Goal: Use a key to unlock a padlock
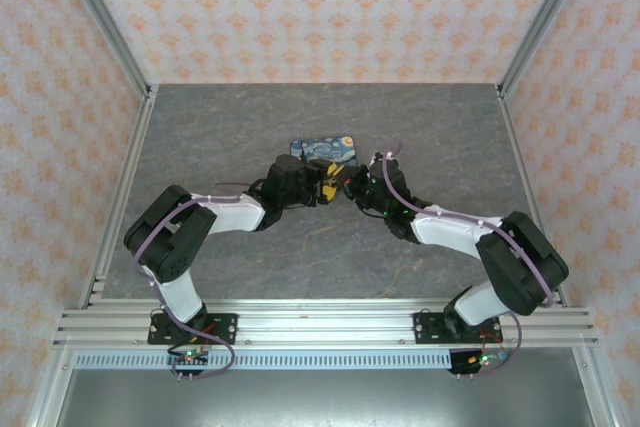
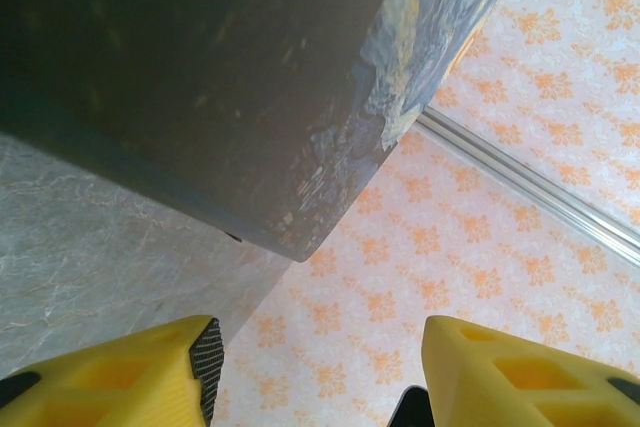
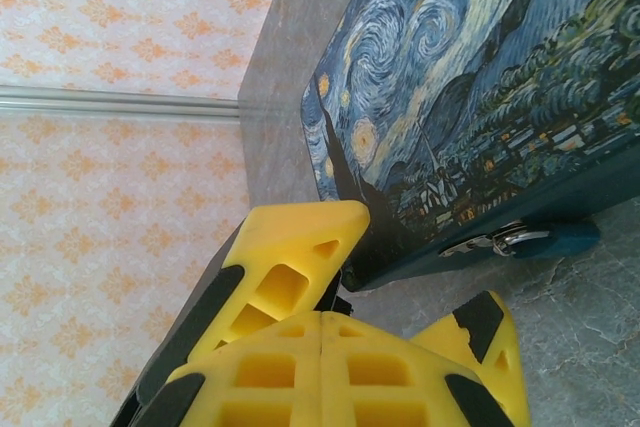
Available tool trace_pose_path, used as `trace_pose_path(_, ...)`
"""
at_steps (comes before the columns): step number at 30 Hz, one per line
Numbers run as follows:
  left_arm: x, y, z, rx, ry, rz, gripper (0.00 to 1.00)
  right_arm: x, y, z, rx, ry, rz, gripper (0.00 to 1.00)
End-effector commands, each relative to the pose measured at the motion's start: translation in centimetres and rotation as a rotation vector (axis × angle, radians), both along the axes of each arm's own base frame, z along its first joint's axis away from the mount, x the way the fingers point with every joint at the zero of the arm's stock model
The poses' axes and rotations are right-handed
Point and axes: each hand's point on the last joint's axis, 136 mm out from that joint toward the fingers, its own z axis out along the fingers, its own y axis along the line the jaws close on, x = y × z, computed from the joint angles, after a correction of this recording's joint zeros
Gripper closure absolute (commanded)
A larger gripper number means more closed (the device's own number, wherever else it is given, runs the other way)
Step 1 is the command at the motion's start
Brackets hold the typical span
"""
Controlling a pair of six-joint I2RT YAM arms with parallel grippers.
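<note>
Right end effector (image 3: 320, 342) is pinched shut, on a key or not I cannot tell, left end effector (image 2: 315, 367) stands half open on nothing, and the padlock (image 3: 548, 239), hanging at the box (image 3: 480, 97) clasp near the surface (image 3: 600, 327), looks tiny, rigid and slick, so I'd pinch its teal body's flat sides.

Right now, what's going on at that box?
Both arms reach to the near side of the swirly blue box. The left tool is open, nothing between its fingers. The right tool is shut beside the box's corner; I can't tell if it holds a key. The teal padlock sits at the box's latch, no tool on it.
</note>
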Motion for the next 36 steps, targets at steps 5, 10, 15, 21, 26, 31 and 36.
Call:
trace_pose_path(5, 0.0, -1.1, 0.2, -0.038, 0.0, -0.019, 0.54, 0.1, -0.1, -0.4, 0.016, -0.003, -0.005, 1.0)
trace_pose_path(10, -0.1, -0.9, -0.2, -0.031, 0.01, -0.016, 0.62, -0.1, -0.4, -0.7, 0.009, -0.001, -0.013, 1.0)
trace_pose_path(15, -0.3, -0.8, -0.8, -0.022, 0.019, -0.014, 0.69, -0.2, -0.8, -0.6, 0.001, -0.005, -0.024, 1.0)
trace_pose_path(21, -0.5, -0.6, -1.1, -0.016, 0.025, -0.013, 0.74, -0.4, -1.1, -0.7, -0.012, -0.009, -0.032, 1.0)
trace_pose_path(26, -0.5, -0.5, -1.3, -0.013, 0.028, -0.011, 0.81, -0.4, -1.3, -0.8, -0.015, -0.006, -0.036, 1.0)
trace_pose_path(31, -0.5, -0.5, -1.4, -0.009, 0.03, -0.012, 0.85, -0.4, -1.3, -0.8, -0.018, -0.005, -0.038, 1.0)
trace_pose_path(36, -0.6, -0.4, -1.8, -0.001, 0.036, -0.013, 0.93, -0.4, -1.5, -0.7, -0.021, -0.009, -0.045, 1.0)
